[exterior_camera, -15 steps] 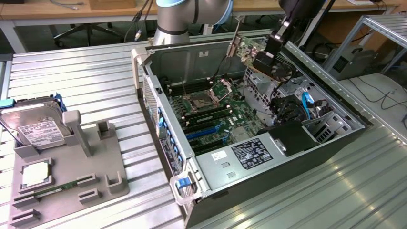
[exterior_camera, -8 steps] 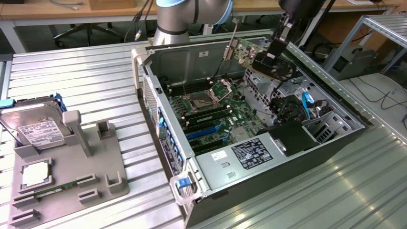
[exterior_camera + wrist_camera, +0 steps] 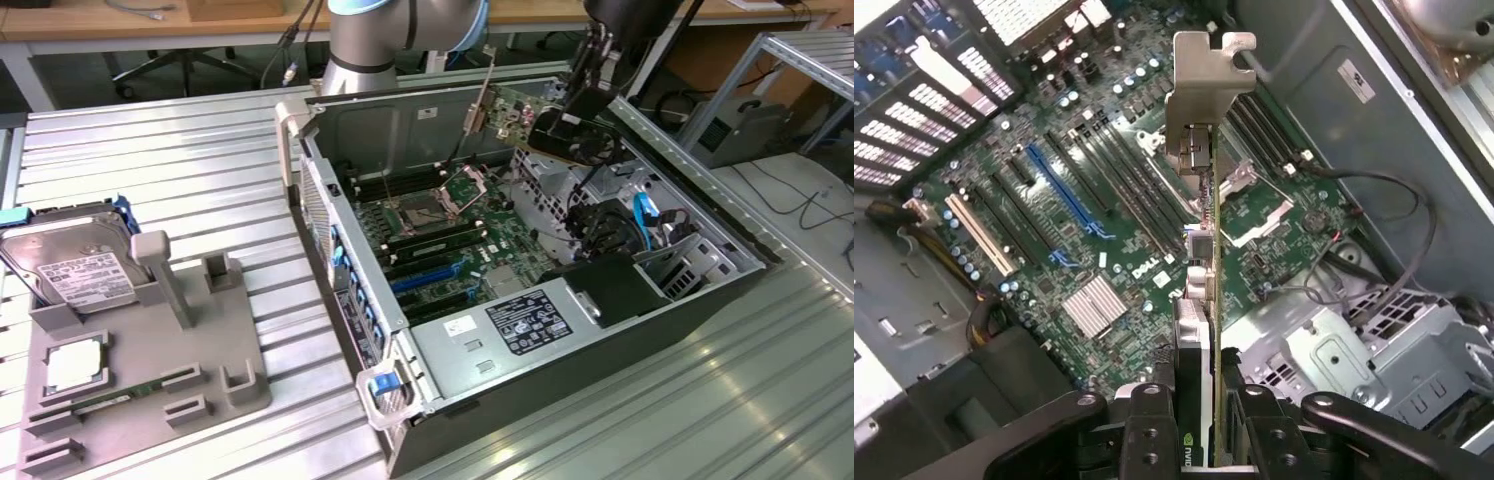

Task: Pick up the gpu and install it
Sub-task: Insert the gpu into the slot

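Gpu [image 3: 1197, 320]: gripped edge-on between the two black fingers [image 3: 1150, 432] of the gripper [image 3: 1201, 425], jaws drawn partway in and pressed against either face of the card. Held it upright in the air, long silver end bracket pointing away from the wrist. Hung it over the motherboard [image 3: 1084, 230], above the socket and the dark memory slots, not seated in any slot. Noted on the board to one side a long blue slot [image 3: 1059, 195], black slots next to it and a finned silver heatsink [image 3: 1094, 305]. Saw from the exterior view the open computer case [image 3: 334, 230] lying on its side on the ribbed metal table [image 3: 160, 150], card and pincer over its far end, and a labelled power supply [image 3: 521, 320] at its near end. Found well apart, at the exterior view's left, a grey holder [image 3: 200, 370] carrying a hard drive [image 3: 80, 270] stood on edge, a silver chip [image 3: 74, 365] and a green memory stick [image 3: 114, 398].
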`<state>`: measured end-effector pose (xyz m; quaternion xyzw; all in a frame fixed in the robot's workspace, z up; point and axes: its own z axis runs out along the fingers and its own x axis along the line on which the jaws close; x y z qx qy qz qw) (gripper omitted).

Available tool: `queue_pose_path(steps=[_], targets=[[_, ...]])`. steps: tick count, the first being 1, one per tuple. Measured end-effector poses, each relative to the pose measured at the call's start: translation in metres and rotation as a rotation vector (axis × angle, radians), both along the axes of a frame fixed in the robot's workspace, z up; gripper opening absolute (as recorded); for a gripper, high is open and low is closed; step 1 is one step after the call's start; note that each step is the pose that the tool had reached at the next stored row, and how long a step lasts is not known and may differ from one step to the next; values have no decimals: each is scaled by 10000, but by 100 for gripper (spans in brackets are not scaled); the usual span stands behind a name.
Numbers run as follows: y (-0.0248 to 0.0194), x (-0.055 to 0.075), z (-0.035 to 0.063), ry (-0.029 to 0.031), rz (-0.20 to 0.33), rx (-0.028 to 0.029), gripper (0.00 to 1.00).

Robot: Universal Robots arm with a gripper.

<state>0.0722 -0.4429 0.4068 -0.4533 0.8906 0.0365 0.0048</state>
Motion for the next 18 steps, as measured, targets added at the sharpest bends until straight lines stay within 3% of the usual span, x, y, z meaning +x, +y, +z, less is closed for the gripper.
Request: queue_pose_path(steps=[18], targets=[[14, 0, 0, -2, 3365, -29, 27]])
